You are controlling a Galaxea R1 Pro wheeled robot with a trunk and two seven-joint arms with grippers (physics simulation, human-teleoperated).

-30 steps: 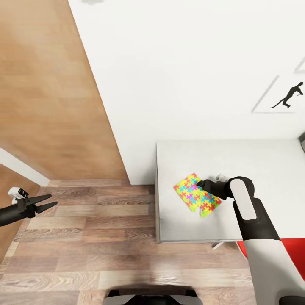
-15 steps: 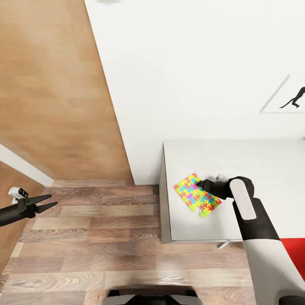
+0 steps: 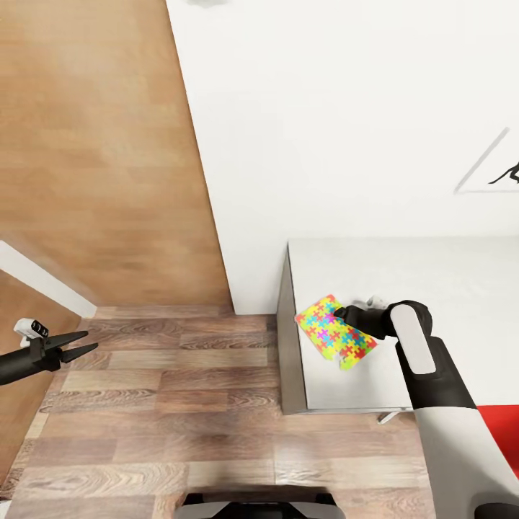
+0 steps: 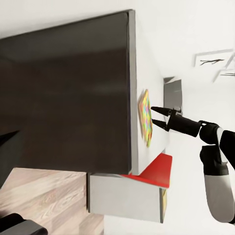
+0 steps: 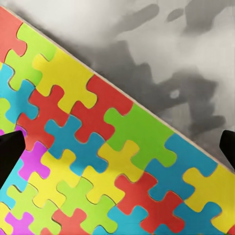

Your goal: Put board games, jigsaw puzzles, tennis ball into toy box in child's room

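In the head view the jigsaw puzzle (image 3: 335, 331), a flat box covered in yellow, red, blue, green and pink interlocking pieces, sits right of centre in the lower half of the frame, over the near left corner of the pale grey tabletop (image 3: 432, 267), turned at an angle to the edges and tilted, with one corner reaching out toward the tabletop's left edge. The right hand (image 3: 343, 314) is at the box's upper right edge, its dark fingers touching the box there; whether they are clamped on it or merely against it cannot be told from this view. In the right wrist view the puzzle box (image 5: 98, 161) spreads across the lower left with the mottled grey tabletop (image 5: 161, 54) beyond its straight edge, and the two dark fingertips (image 5: 10, 152) show far apart at opposite sides of the frame. In the left wrist view the right hand (image 4: 155, 113) appears with both fingers spread in a narrow V, their tips just beside the puzzle box (image 4: 146, 117) seen edge-on. The left hand (image 3: 76, 344) hangs at the lower left of the head view over the wood-plank floor (image 3: 180, 404), well apart from the tabletop, its two pointed fingers parted and holding nothing. A white wall (image 3: 346, 108) rises behind the tabletop, with a framed black silhouette picture (image 3: 501, 169) at the right edge
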